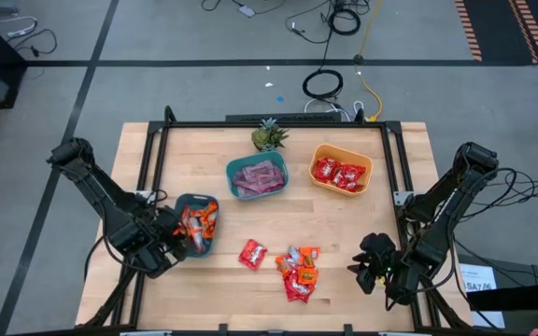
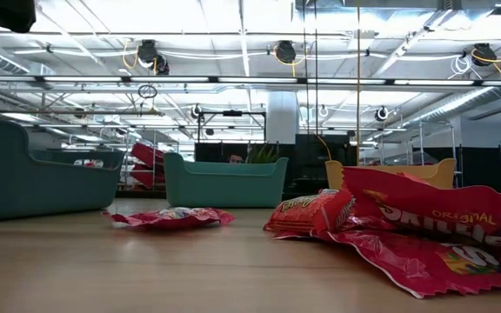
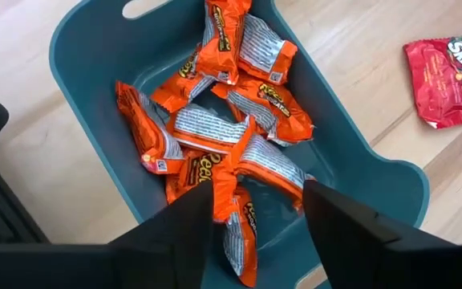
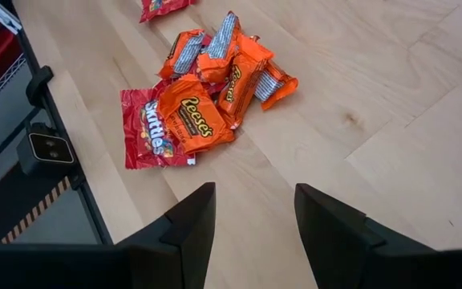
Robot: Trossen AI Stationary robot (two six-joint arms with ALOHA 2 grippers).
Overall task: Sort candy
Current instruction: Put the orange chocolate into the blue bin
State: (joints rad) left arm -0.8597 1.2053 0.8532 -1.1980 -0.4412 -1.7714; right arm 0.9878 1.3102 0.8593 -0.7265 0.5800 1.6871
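Orange-wrapped candies are being gathered in the dark teal plastic bowl (image 1: 183, 202) at the table's left, over which the left gripper (image 3: 255, 213) is being held with its jaws wide apart and nothing between them; a drop-off appears to be in hand. A loose heap of shiny orange and red wrapped candies (image 1: 297, 271) is lying unsorted at the table's near middle, with one red packet (image 1: 253, 254) just beside it. The right gripper (image 4: 251, 213) is being held near that heap, jaws partly open and empty. A descent onto one orange candy (image 4: 192, 116) is probably called for next.
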